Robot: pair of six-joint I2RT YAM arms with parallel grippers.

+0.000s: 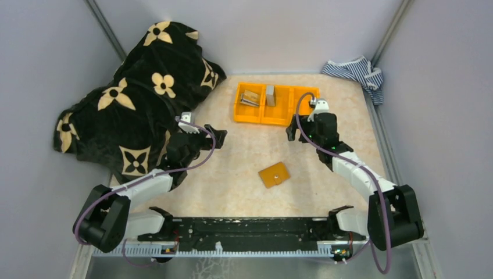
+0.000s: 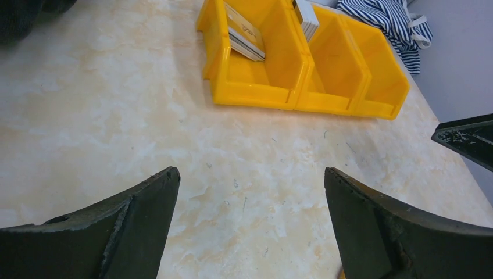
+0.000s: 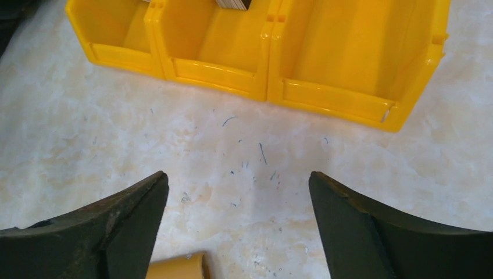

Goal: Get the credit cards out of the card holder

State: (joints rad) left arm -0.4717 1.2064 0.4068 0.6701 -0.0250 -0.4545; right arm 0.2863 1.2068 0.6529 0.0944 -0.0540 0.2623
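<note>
The card holder, a small flat orange-tan wallet with a snap tab, lies closed on the table's middle. Only its corner shows at the bottom edge of the right wrist view. Grey cards lie in the orange bin's left compartment, and more stand in the middle one. My left gripper hovers open and empty, up and to the left of the holder. My right gripper is open and empty too, between the holder and the bin.
The orange three-compartment bin stands at the back centre. A black blanket with tan flowers covers the back left. A striped cloth lies at the back right corner. Grey walls enclose the table.
</note>
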